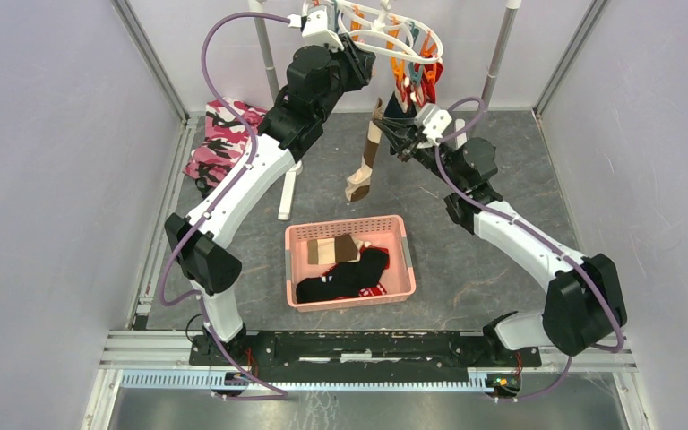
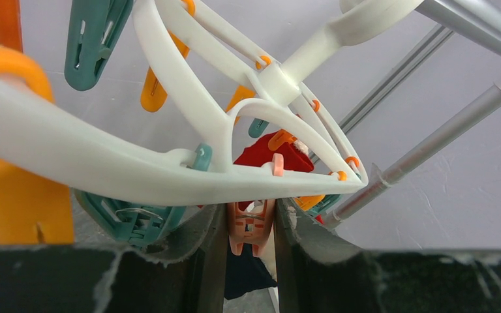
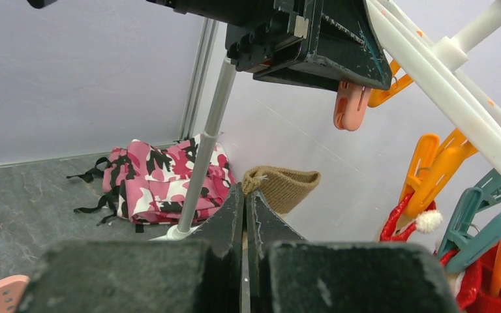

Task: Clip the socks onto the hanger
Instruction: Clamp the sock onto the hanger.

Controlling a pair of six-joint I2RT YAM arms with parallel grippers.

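The white hanger hangs at the back with orange and teal clips; a red sock is clipped to it. My left gripper is up under the ring, shut on a salmon-pink clip. It also shows in the right wrist view with the clip poking out below. My right gripper is shut on the cuff of a tan sock, which dangles below it, just under the clip. A navy sock hangs behind the clip.
A pink basket at the table's middle holds a black sock and a tan-and-brown sock. The pink camouflage cloth lies at the back left. Grey rack poles stand either side of the hanger.
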